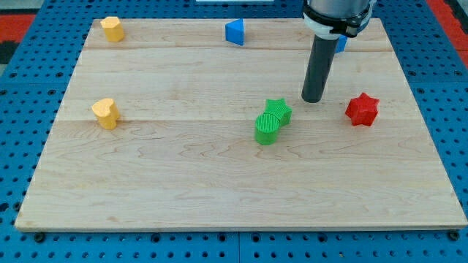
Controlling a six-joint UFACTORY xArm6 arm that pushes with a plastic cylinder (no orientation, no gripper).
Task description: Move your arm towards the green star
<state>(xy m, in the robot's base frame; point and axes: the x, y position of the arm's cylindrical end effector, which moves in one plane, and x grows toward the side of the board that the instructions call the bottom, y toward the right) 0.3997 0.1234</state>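
Observation:
The green star (278, 110) lies right of the board's centre, touching a green rounded block (268, 128) just below and left of it. My tip (313, 100) rests on the board a short way to the right of the green star and slightly above it, with a small gap between them. The dark rod rises from the tip to the arm at the view's top.
A red star (362, 109) lies to the right of my tip. A blue block (235, 32) sits at the top centre and another blue block (341, 44) shows partly behind the rod. A yellow block (112, 28) is at top left, a yellow heart (106, 113) at left.

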